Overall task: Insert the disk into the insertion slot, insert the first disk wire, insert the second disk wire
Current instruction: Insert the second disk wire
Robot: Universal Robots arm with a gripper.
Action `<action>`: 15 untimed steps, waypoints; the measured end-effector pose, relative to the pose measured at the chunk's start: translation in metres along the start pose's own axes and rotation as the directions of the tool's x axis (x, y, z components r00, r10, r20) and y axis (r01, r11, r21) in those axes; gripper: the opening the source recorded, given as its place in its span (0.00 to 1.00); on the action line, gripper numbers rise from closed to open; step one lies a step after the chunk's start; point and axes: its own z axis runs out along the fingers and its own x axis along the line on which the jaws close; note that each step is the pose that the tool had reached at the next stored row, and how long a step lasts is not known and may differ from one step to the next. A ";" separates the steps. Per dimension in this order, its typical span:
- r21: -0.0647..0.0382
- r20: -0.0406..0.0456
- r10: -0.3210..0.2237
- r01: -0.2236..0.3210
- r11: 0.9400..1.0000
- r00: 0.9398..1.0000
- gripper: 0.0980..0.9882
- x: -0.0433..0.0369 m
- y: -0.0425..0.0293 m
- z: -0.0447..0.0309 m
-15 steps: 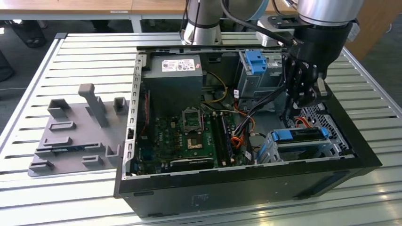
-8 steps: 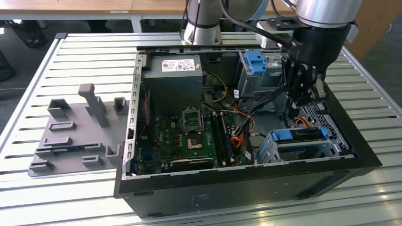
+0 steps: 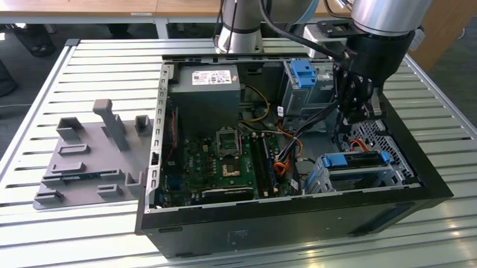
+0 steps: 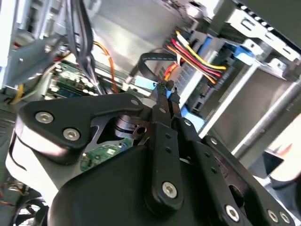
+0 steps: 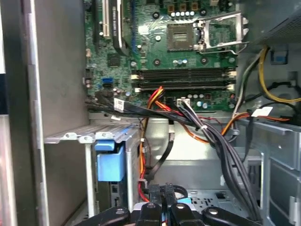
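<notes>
While caged: disk [image 3: 356, 160] in insertion slot [image 3: 328, 180].

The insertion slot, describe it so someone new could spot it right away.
Inside the open black computer case, look to the corner nearest the camera on the exterior view's right. The insertion slot is the low silver cage there, holding the blue-framed disk, unlike the taller cage farther back.

I see the case [image 3: 298, 223] lying open on the desk [image 3: 97, 67], the disk [image 3: 356, 160] in the slot [image 3: 358, 176] at the exterior view's right, motherboard [image 3: 223, 162] beside it.
</notes>
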 end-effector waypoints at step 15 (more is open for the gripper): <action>0.000 0.004 0.000 0.000 1.000 1.000 0.06 0.0267 -0.0007 0.0049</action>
